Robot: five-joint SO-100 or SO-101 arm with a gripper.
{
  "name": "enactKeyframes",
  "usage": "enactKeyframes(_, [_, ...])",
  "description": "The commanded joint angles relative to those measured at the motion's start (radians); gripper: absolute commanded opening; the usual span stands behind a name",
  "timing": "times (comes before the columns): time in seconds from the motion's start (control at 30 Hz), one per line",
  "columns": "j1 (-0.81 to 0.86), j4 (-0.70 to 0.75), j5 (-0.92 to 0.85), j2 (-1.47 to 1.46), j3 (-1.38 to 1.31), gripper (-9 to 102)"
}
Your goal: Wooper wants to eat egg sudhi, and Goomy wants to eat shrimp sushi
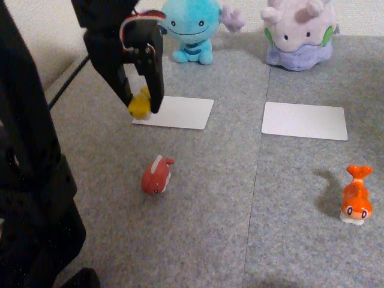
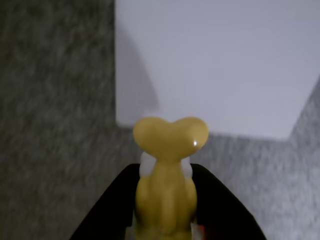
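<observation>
1. We see the black gripper (image 1: pixel 143 107) clenched on the glossy yellow egg sudhi (image 1: pixel 140 105), its forked tail (image 2: pixel 170 134) pointing at 12 o'clock in the wrist view, just over the near edge of a flat white card (image 1: pixel 180 112).
2. Fuzzy blue Wooper (image 1: pixel 192 27) sits at 12 o'clock from that card on the grey carpet (image 1: pixel 240 210).
3. Pale lilac Goomy (image 1: pixel 299 33) sits behind a second card (image 1: pixel 305 120).
4. The orange shrimp sushi (image 1: pixel 356 197) stands at 4 o'clock, with a dark red fish (image 1: pixel 157 175) at 7 o'clock in the other view.

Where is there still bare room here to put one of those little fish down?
Both white cards are bare: one before Wooper, one before Goomy. Open carpet lies between red fish and shrimp sushi. The gripper holding egg sudhi crowds the left card's corner.
</observation>
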Motion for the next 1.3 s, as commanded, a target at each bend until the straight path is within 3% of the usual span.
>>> enactKeyframes(0.0, [0.006, -0.069, 0.005, -0.018, -0.041, 5])
enactKeyframes(0.13, [0.028, -0.114, 0.009, -0.044, -0.052, 5])
enactKeyframes(0.5, [0.075, 0.055, 0.006, -0.242, -0.367, 5])
enactKeyframes(0.77, [0.103, 0.04, -0.003, -0.373, -0.414, 6])
enactKeyframes(1.1, [0.095, 0.057, 0.0, -0.365, -0.414, 37])
enactKeyframes(1.27, [0.087, 0.092, 0.003, -0.29, -0.414, 41])
